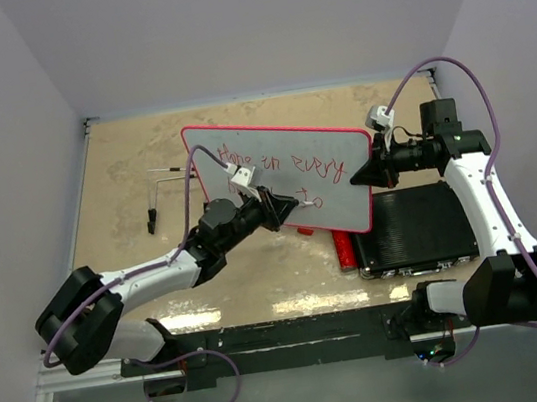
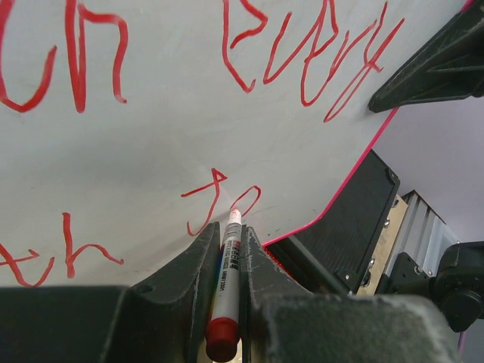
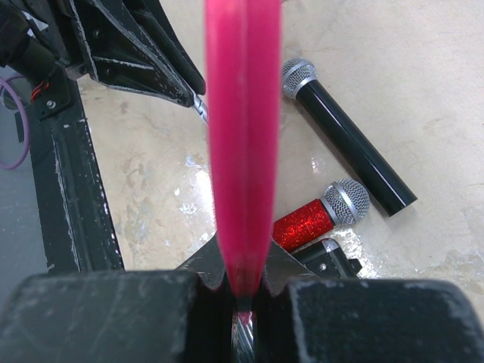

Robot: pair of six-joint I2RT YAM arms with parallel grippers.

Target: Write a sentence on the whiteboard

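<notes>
Mottled beige tabletop (image 1: pixel 123 177), open leftward; glossy whiteboard (image 1: pixel 342 205) tilted, red rim pinched by right gripper (image 1: pixel 358 175); left gripper (image 2: pixel 231 240) clamped on marker (image 2: pixel 226 281), tip at sentence (image 1: pixel 283 163).

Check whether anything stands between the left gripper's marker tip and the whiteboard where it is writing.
Nothing visible does. The left gripper holds the marker with its tip at the whiteboard, beside the word "to" of the sentence. The right gripper clamps the board's right edge, clear of that spot.
</notes>
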